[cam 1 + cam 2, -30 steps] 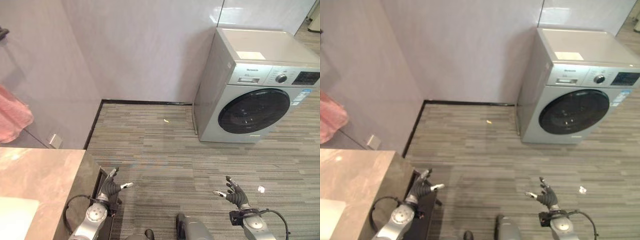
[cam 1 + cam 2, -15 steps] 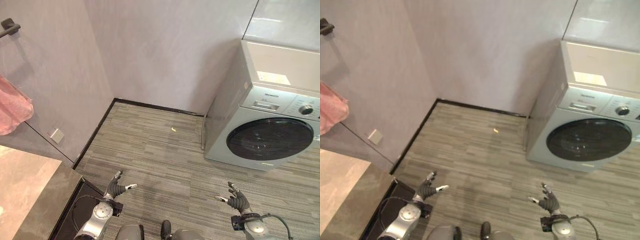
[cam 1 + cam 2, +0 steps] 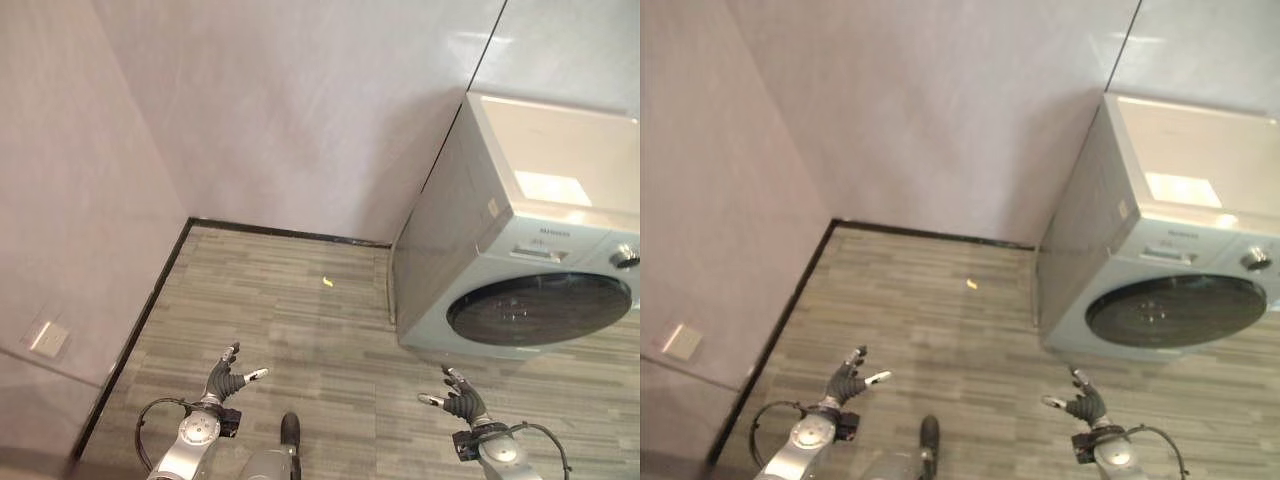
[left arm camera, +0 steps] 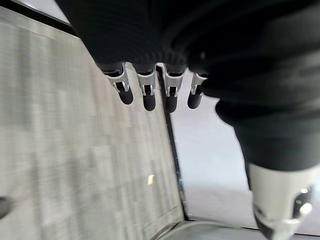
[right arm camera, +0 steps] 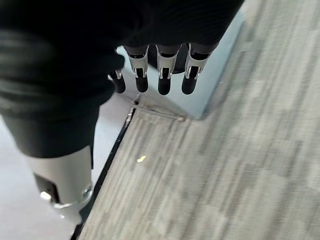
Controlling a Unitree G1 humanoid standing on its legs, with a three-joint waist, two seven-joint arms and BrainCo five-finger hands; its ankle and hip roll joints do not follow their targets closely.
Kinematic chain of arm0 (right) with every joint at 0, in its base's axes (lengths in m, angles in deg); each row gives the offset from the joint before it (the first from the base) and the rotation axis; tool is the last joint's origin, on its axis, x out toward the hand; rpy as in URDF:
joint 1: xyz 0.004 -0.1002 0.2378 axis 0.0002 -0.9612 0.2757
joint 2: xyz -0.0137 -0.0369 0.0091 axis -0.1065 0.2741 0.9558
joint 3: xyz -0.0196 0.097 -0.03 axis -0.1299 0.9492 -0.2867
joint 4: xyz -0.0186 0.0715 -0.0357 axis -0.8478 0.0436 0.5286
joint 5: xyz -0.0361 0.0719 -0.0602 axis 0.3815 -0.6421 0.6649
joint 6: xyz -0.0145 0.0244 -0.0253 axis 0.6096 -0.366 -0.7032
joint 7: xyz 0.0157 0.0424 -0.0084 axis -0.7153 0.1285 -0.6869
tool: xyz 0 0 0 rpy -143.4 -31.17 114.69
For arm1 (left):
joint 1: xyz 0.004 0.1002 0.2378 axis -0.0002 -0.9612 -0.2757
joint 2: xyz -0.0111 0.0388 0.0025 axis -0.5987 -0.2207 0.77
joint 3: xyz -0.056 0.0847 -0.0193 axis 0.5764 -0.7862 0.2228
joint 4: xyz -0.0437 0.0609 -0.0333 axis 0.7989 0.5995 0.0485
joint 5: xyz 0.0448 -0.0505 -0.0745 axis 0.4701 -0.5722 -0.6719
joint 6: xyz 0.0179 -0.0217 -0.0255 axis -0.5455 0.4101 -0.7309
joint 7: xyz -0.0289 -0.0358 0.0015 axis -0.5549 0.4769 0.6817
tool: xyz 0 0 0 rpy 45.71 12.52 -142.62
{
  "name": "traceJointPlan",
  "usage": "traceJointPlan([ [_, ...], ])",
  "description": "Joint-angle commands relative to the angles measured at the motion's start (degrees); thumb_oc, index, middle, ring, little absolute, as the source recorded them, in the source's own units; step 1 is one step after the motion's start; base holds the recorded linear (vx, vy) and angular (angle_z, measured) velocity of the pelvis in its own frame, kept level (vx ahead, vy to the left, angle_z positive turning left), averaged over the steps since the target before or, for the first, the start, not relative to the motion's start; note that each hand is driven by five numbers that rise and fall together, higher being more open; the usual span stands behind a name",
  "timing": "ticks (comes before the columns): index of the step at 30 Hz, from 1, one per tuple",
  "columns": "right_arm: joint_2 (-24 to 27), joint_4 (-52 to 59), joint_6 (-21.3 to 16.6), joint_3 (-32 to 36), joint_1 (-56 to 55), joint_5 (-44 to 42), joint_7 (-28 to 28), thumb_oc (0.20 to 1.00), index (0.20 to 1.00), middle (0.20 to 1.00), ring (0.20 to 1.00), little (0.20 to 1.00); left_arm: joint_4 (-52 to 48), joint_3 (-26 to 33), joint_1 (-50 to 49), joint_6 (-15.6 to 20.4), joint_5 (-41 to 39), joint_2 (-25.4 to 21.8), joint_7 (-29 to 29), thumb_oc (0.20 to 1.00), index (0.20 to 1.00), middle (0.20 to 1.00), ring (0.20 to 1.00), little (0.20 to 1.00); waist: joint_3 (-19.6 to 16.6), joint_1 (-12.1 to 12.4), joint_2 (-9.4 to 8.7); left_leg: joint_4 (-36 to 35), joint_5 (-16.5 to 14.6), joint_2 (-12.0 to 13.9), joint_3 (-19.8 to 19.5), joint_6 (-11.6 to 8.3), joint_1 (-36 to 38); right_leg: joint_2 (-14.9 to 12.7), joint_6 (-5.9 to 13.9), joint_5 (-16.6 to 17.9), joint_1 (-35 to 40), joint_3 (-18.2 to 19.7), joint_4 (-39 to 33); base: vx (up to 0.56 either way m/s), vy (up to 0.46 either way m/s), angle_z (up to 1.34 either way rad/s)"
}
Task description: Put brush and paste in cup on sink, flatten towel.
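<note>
Both the left hand [image 3: 228, 377] and the right hand [image 3: 460, 398] hang relaxed, fingers straight, holding nothing. A washing machine [image 3: 520, 250] stands ahead of the right hand. The robot should probably first find the sink, keeping both hands low.

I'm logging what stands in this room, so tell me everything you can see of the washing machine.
The washing machine is a silver-grey front-loader with a round dark glass door, shut, and a control strip above it with a knob. It stands upright on the striped grey floor, its back toward the pale wall. A pale sheet lies on its flat top. Nothing else touches it.
</note>
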Motion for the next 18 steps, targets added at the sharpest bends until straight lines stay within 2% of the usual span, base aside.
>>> traceJointPlan([
  [1, 0.21, 2.8, -1.74, 0.69, 1.78, -1.89, -0.08, 1.0, 1.0, 1.0, 1.0, 1.0, -3.24, 2.13, 1.37, 1.22, 0.12, -2.46, 0.18, 1.0, 1.0, 1.0, 1.0, 1.0, 0.6, 0.43, 1.61, 6.1, -4.01, 1.03, 1.39, -1.74, -0.96, -5.71, 3.79, 24.51, -0.02, -1.11, -0.87, 0.2, 0.105, 0.11],
  [2, 0.07, 2.89, -1.69, 1.08, 1.81, -2.82, -0.13, 1.0, 1.0, 1.0, 1.0, 1.0, -3.42, 2.25, 1.33, 0.96, 0.17, -2.58, 0.17, 1.0, 1.0, 1.0, 1.0, 1.0, 1.26, -0.47, 2.42, 5.17, -4.24, 1.02, 0.1, -1.44, 1.08, -3.32, 3.56, 22.66, -4.11, -0.68, 2.63, 0.34, 0.14, 0.17],
  [3, -0.15, 3.19, -1.84, 1.36, 1.41, -3.85, 0.58, 1.0, 1.0, 1.0, 1.0, 1.0, -2.99, 2.42, 1.41, 0.99, 0.2, -2.53, 0.29, 1.0, 1.0, 1.0, 1.0, 1.0, 1.72, -1.55, 2.87, 4.36, -4.06, 0.7, -1.21, -1.49, 3.3, -1.92, 2.89, 20.17, -7.53, -0.59, 2.33, 0.46, 0.094, 0.46],
  [4, -0.16, 3.08, -2.01, 1.43, 0.91, -4.46, 1.15, 1.0, 1.0, 1.0, 1.0, 1.0, -2.33, 2.5, 1.74, 1.26, -0.02, -2.47, 0.23, 1.0, 1.0, 1.0, 1.0, 1.0, 1.87, -2.22, 3.13, 3.71, -5.04, 0.46, -1.66, -1.9, 6.15, -4.43, 1.44, 17.65, -10.92, -3.23, -4.76, 0.45, 0.028, 0.54],
  [5, -0.04, 2.77, -2.09, 1.25, 0.75, -4.66, 1.26, 1.0, 1.0, 1.0, 1.0, 1.0, -1.98, 2.14, 1.86, 1.33, -0.13, -2.32, 0.05, 1.0, 1.0, 1.0, 1.0, 1.0, 2.17, -2.95, 3.06, 3.9, -5.72, 0.0, -3.22, -2.1, 7.25, -4.43, 1.22, 16.77, -11.17, -3.03, -7.01, 0.47, -0.06, 0.69],
  [7, 0.32, 2.82, -2.03, 1.42, -0.07, -4.96, 1.3, 1.0, 1.0, 1.0, 1.0, 1.0, -0.84, 1.43, 2.27, 1.44, 0.01, -2.03, -0.35, 1.0, 1.0, 1.0, 1.0, 1.0, 2.77, -4.72, 2.33, 4.88, -6.89, -1.48, -7.07, -2.91, 9.83, -1.6, 1.56, 16.72, -12.68, 3.03, -16.1, 0.35, -0.106, 0.58],
  [8, 0.32, 2.83, -2.02, 1.42, -0.06, -4.96, 1.3, 1.0, 1.0, 1.0, 1.0, 1.0, -0.83, 1.43, 2.29, 1.45, 0.0, -2.03, -0.35, 1.0, 1.0, 1.0, 1.0, 1.0, 2.74, -4.72, 2.38, 4.81, -6.76, -1.42, -7.09, -2.92, 9.78, -1.55, 1.56, 16.99, -12.61, 2.99, -16.42, 0.3, -0.101, 1.12],
  [10, 0.54, 2.93, -1.91, 1.4, -0.52, -4.89, 1.26, 1.0, 1.0, 1.0, 1.0, 1.0, 0.37, 1.08, 2.77, 1.68, 0.27, -1.84, -0.33, 1.0, 1.0, 1.0, 1.0, 1.0, 2.46, -5.73, 1.5, 4.86, -7.95, -2.24, -10.8, -3.64, 11.73, 0.05, 3.43, 18.83, -13.03, 9.67, -25.3, 0.34, -0.138, 1.23],
  [12, 1.28, 3.74, -1.6, 2.27, -1.88, -4.65, 1.29, 1.0, 1.0, 1.0, 1.0, 1.0, 0.86, 0.47, 3.55, 1.69, 0.52, -1.81, -0.08, 1.0, 1.0, 1.0, 1.0, 1.0, 2.22, -6.35, 0.13, 5.79, -8.23, -3.48, -17.05, -4.5, 12.82, 2.5, 5.92, 22.12, -14.07, 17.37, -28.0, 0.46, -0.258, 1.17],
  [14, 1.05, 3.42, -1.53, 2.04, -2.28, -4.77, 1.6, 1.0, 1.0, 1.0, 1.0, 1.0, 1.08, 0.13, 3.44, 1.63, 0.46, -1.21, -0.3, 1.0, 1.0, 1.0, 1.0, 1.0, 1.41, -5.89, -0.52, 6.71, -8.39, -3.48, -19.12, -4.97, 12.41, 1.03, 4.97, 21.38, -11.87, 14.91, -28.97, 0.29, -0.252, 1.85],
  [15, 1.43, 3.15, -1.62, 1.57, -1.95, -4.23, 1.76, 1.0, 1.0, 1.0, 1.0, 1.0, 1.65, 0.03, 3.39, 1.67, 0.55, -0.79, -0.18, 1.0, 1.0, 1.0, 1.0, 1.0, 1.06, -5.59, -0.6, 6.69, -7.79, -2.9, -19.95, -5.57, 12.35, 1.29, 4.39, 20.98, -11.24, 14.39, -29.16, 0.2, -0.228, 1.94],
  [18, 2.28, 2.68, -1.73, 1.87, -1.27, -3.8, 1.54, 1.0, 1.0, 1.0, 1.0, 1.0, 2.16, 0.14, 2.8, 1.77, -0.2, -0.26, -0.31, 1.0, 1.0, 1.0, 1.0, 1.0, -0.1, -4.96, -0.72, 5.25, -6.25, -0.45, -20.27, -7.43, 11.76, 0.12, 3.27, 20.25, -8.77, 8.65, -32.05, 0.14, -0.221, 1.14],
])
